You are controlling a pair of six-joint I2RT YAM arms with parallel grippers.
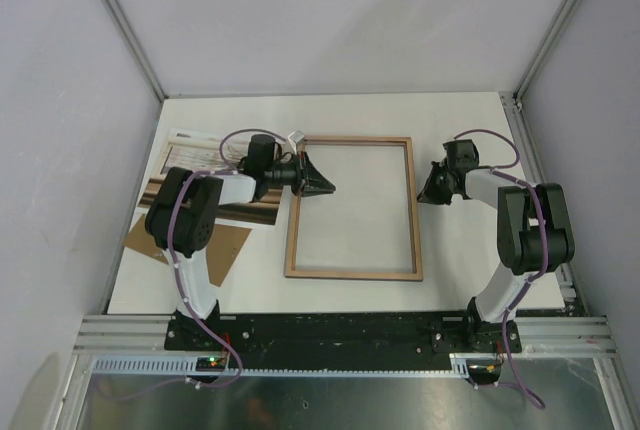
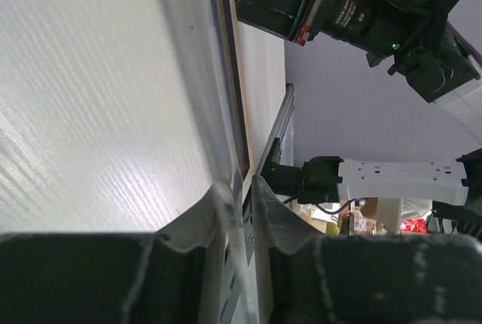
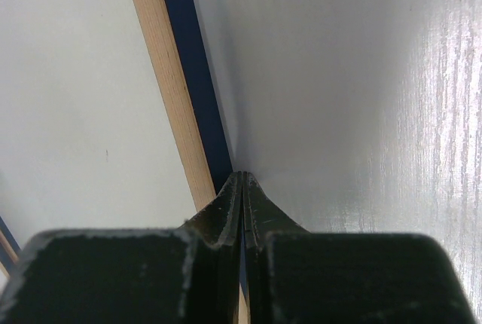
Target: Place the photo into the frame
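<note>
At the middle of the white laminate desk (image 1: pixel 455 265) lay the large thin-railed rectangular frame (image 1: pixel 350 273), light brown wood side up, with bare desk showing through its opening. The photo (image 1: pixel 190 147), a large paper print in browns and pale tones, was well apart on the left. It sat under the left arm and partly over a sheet of brown cardboard (image 1: pixel 225 250).

The left end effector (image 1: pixel 322 186) hovered over the frame's opening with its black fingers a little apart. A rail lined up with the gap, but neither pad touched it. The right end effector (image 1: pixel 430 193) was closed on nothing, its pressed-together tips just beside the frame's right rail, at the navy strip below the wood.

The step looked like settling the frame before fetching the photo. The left arm would do well to stay clear of the rails, since a light frame slides easily on smooth laminate. The closed right tips could serve as a stop on the outer edge.

The wood appeared matte and square-edged, and the desk faintly grained and glossy. The paper looked limp and flat, so it probably needed a corner teased up. It would likely have to go in picture side down.
</note>
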